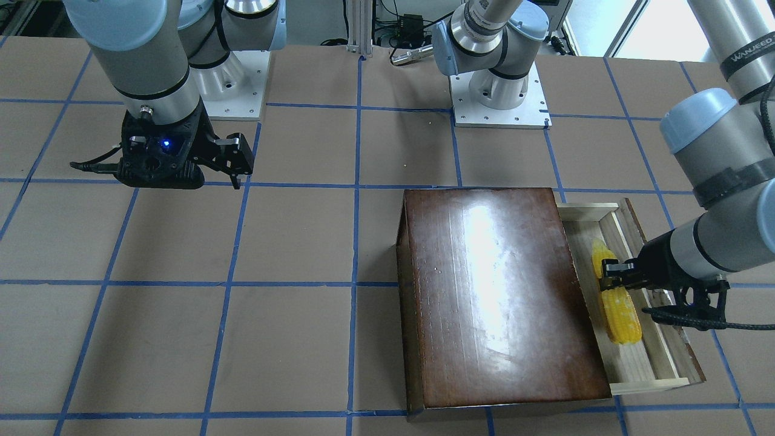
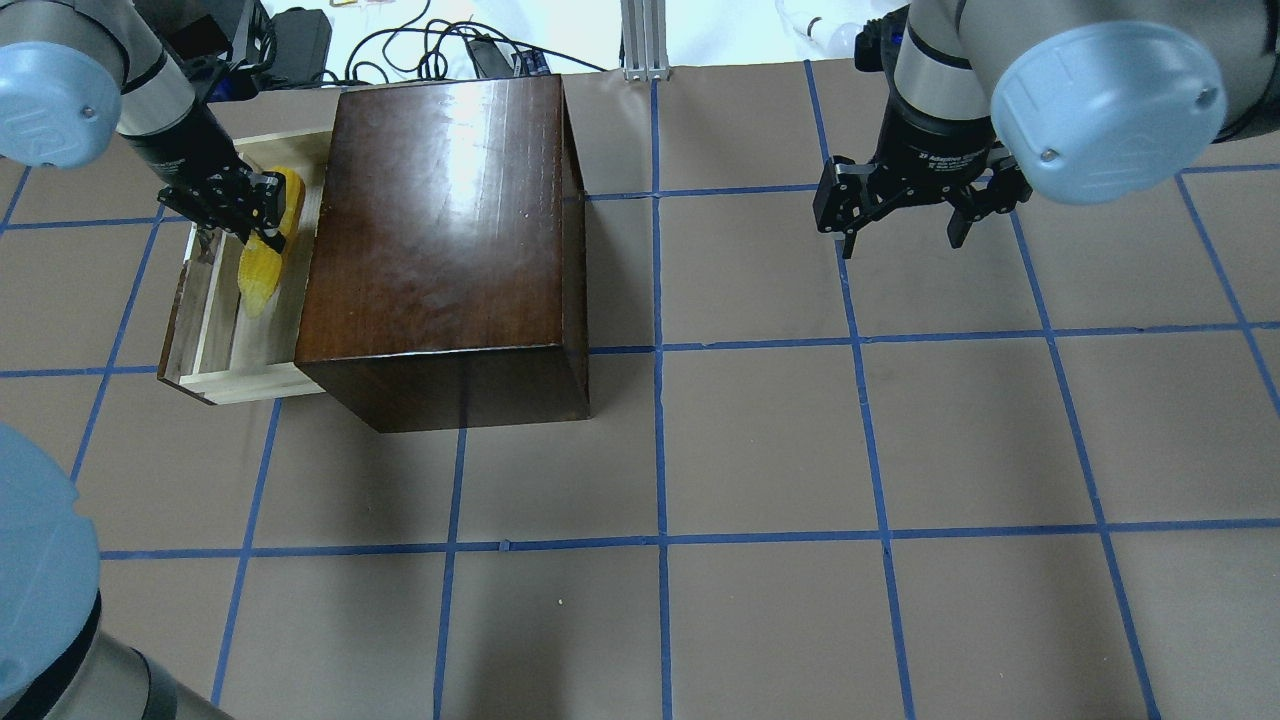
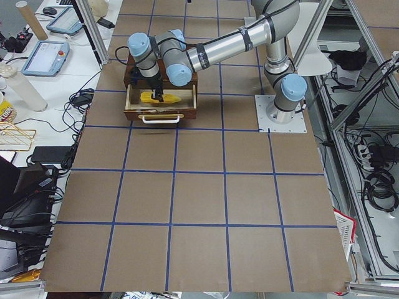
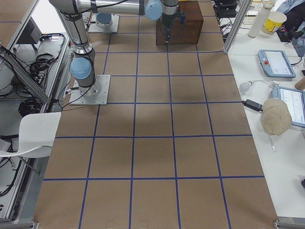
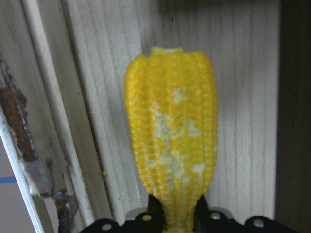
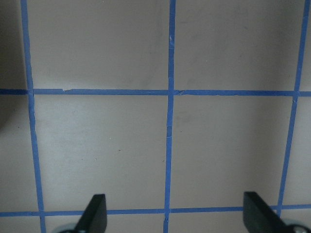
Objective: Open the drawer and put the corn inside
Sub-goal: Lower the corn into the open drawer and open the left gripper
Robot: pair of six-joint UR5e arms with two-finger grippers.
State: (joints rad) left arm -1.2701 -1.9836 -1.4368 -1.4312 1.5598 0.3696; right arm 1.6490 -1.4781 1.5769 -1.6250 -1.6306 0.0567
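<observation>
**Drawer state.** The drawer [image 1: 651,384] stands pulled out from the side of the dark box [image 1: 496,297], at the right of the front-facing frame and the upper left of the overhead frame. Its pale floor is exposed between the box wall and the chipped front panel.

**Corn.** The corn [image 1: 620,318] is inside the drawer's outline, pinched in the left claw [image 1: 607,277]. The wrist view shows the claw closed on the cob from both sides, at the bottom edge of that frame, with the blunt end pointing up-frame. I cannot tell whether the cob rests on the floor or hangs just above it.

**Key relation.** The cob's long axis runs along the drawer's length, parallel to the box wall and the front panel. In the front-facing frame the tapered tip points up and the blunt end down. The grip sits roughly mid-cob, a little toward the tip. In this lie the cob fits between the walls without turning.

**Right claw.** The right claw [image 2: 900,215] hovers over bare desk [image 2: 760,440] at the upper right of the overhead frame, spread wide and empty, well apart from the box. The left arm is the nearer one.

**Judgement.** Placement looks nearly done. What remains is to let go and lift clear of the front panel.
</observation>
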